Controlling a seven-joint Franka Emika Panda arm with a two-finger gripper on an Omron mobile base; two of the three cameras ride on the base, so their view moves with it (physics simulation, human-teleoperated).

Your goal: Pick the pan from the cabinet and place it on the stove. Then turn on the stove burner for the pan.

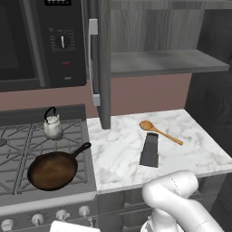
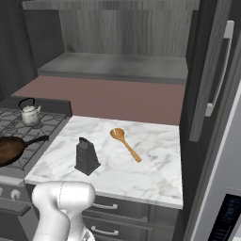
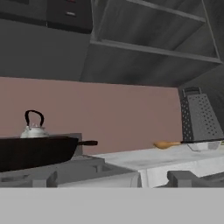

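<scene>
while the round dark brown skillet with its long thin black handle already sits on the front right grate of the grey gas range with grey cast-iron grates, the tall dark grey wood-grain wall cabinet hangs open above the counter with its grey shelf bare, so the placing looks done and the burner is what remains. the pan rests flat, handle pointing up and right toward the white marble counter, with the small silver kettle on the burner behind it, apart from it. the two-finger gripper sits low by the stove front, and from the hand view it looks level across the pan's rim; its jaws stand wide apart and hold nothing. a skillet like this is probably heavy and rigid, its weight well off the handle, so any nudge is better taken close to the bowl. the row of silver knobs along the stove front is small and likely smooth; the one for this burner wants a centred pinch and a firm twist. a dark metal box grater and a wooden spoon lie on the counter, well clear.
</scene>
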